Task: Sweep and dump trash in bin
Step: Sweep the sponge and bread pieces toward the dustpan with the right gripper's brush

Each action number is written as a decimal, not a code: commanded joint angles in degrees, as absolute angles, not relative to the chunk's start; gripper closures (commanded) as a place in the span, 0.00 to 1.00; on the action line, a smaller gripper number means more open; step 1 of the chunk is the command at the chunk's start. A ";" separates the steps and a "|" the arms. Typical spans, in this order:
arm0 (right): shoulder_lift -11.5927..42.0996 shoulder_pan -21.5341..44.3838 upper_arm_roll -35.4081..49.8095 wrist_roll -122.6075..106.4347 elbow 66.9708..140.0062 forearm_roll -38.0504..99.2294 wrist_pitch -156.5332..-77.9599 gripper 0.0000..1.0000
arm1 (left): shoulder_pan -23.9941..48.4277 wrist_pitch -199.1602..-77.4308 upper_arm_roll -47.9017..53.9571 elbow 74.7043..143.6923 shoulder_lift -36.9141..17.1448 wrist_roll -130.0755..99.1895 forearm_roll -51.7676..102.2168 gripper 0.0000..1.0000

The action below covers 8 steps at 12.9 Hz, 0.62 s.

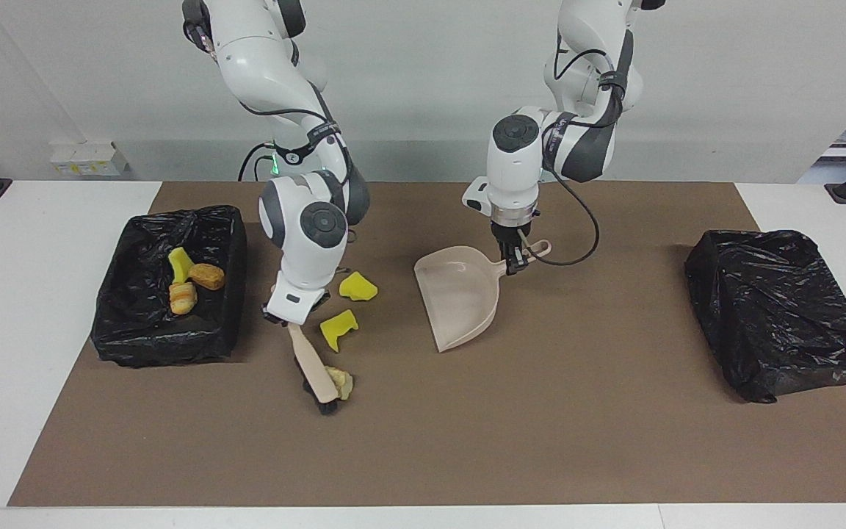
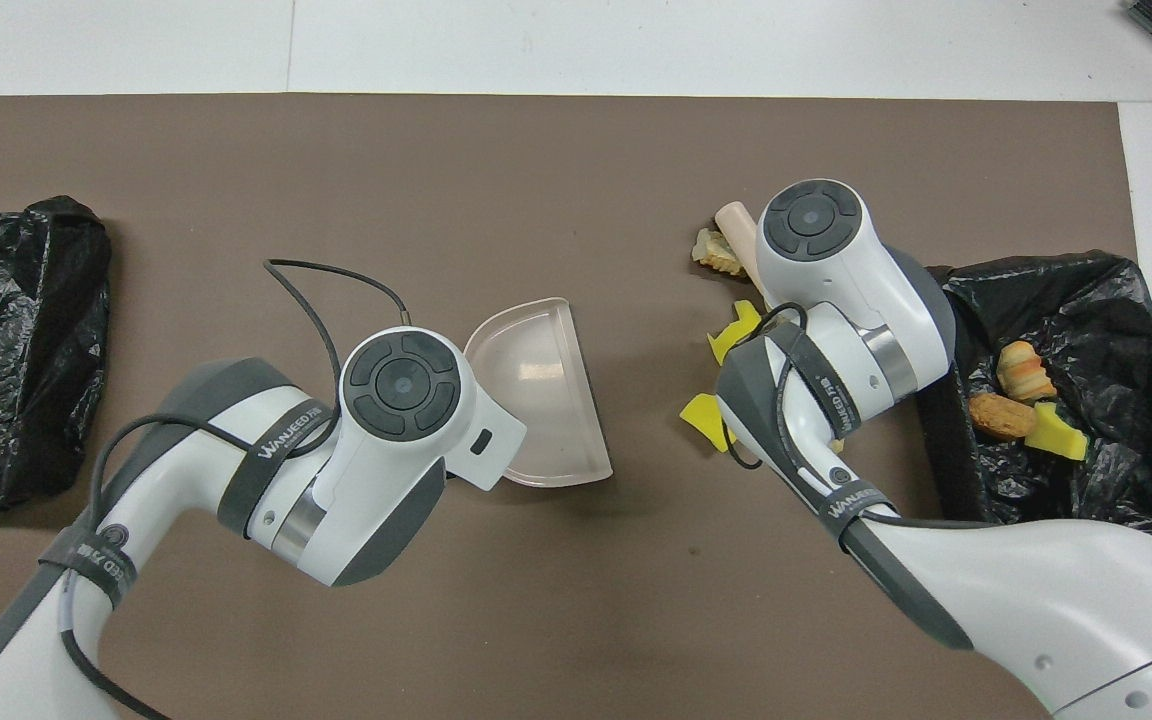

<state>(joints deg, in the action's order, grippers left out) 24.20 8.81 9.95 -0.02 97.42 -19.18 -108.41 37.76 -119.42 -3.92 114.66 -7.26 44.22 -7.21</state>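
i have the right gripper (image 1: 292, 321) clenched on the handle of the brush (image 1: 313, 367), which slants down to the mat (image 1: 540, 441) with its black bristles against a tan chunk (image 1: 341, 383) of trash, nearer the mat's long edge away from the robots. two yellow wedges (image 1: 339, 328) (image 1: 358, 286) lie on the mat closer to the robots' edge than that chunk, just beside the brush arm; from overhead the arm covers a small part of them. i can't make out a fourth loose lump; the arm hides that spot.

three more lumps sit in the open bin (image 1: 136, 330) at the right arm's end of the mat: a yellow wedge (image 1: 179, 263), a brown chunk (image 1: 207, 275) and a striped tan one (image 1: 183, 297), all around its middle.

my left gripper (image 1: 515, 264) is clenched on the handle of the dustpan (image 1: 460, 297), near the mat's middle. the pan's mouth faces the brush and the open bin's end of the mat, with nothing in it. it stands well apart from the brush and the loose trash.

a second black bag-covered box (image 1: 783, 308) sits at the left arm's end of the mat.

the only writing i can read is "wanjeed" on the strap (image 2: 281, 450) around the left arm, seen from overhead; the right arm's strap reads the same.
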 commanded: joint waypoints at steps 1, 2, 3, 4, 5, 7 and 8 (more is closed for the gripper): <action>23.47 9.84 10.37 2.97 97.38 -7.26 -106.87 1.00 | 38.50 -120.59 -4.66 117.95 -4.66 44.30 -8.17 1.00; 23.38 11.50 10.37 5.08 97.30 -3.64 -106.79 1.00 | 38.41 -120.59 -4.66 118.04 -4.66 44.30 -8.17 1.00; 22.94 13.78 10.37 7.36 97.29 -2.82 -106.70 1.00 | 38.32 -120.50 -4.66 118.04 -4.66 44.30 -8.17 1.00; 22.16 15.36 10.46 10.69 97.64 -2.55 -106.35 1.00 | 38.32 -120.50 -4.66 118.04 -4.66 44.30 -8.17 1.00; 21.37 15.99 10.81 13.42 97.99 0.32 -105.91 1.00 | 38.06 -120.59 -4.75 118.04 -4.66 44.30 -8.17 1.00; 18.73 17.74 11.25 15.72 99.22 4.03 -103.81 1.00 | 36.57 -120.76 -4.75 118.04 -4.83 44.73 -8.17 1.00; 17.24 18.88 11.42 16.86 100.71 5.87 -103.36 1.00 | 35.95 -120.85 -4.75 118.04 -4.92 44.82 -8.17 1.00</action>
